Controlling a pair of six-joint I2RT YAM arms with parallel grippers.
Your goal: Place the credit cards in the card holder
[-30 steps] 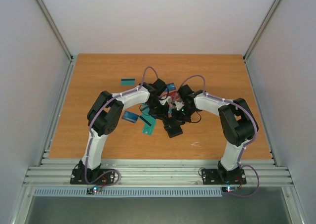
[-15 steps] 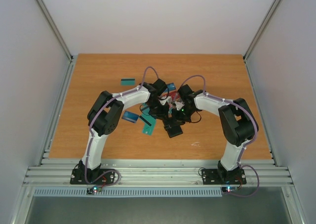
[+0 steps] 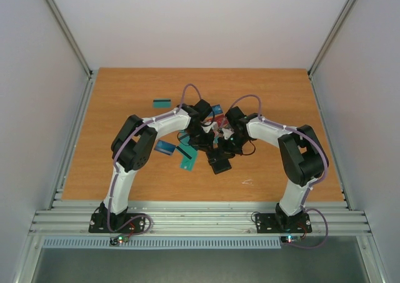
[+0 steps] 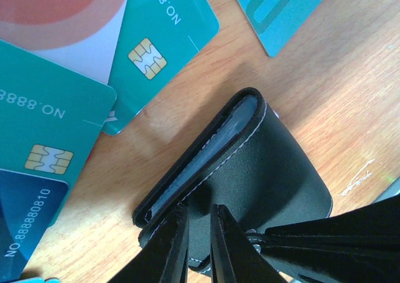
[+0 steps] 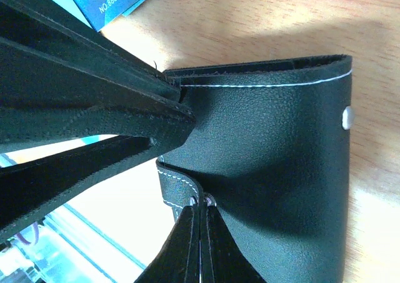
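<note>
The black card holder (image 4: 269, 164) lies on the wood, its cover slightly apart so the grey-teal inside shows along the edge. My left gripper (image 4: 200, 211) is pinched shut on the edge of its cover. My right gripper (image 5: 201, 207) is shut on the holder's small stitched strap with the snap. Credit cards lie beside the holder: a teal chip card (image 4: 165, 45), a second teal one (image 4: 44, 127), a red-and-white one (image 4: 56, 14) and a blue one (image 4: 25, 227). In the top view both grippers meet over the holder (image 3: 220, 164) at mid-table.
More teal cards lie to the left (image 3: 162, 102), (image 3: 165, 148), (image 3: 187, 159), and a blue one (image 3: 217, 109) behind the wrists. Grey walls close off the left, right and back of the table (image 3: 281, 95). A metal rail (image 3: 200, 217) runs along the near edge.
</note>
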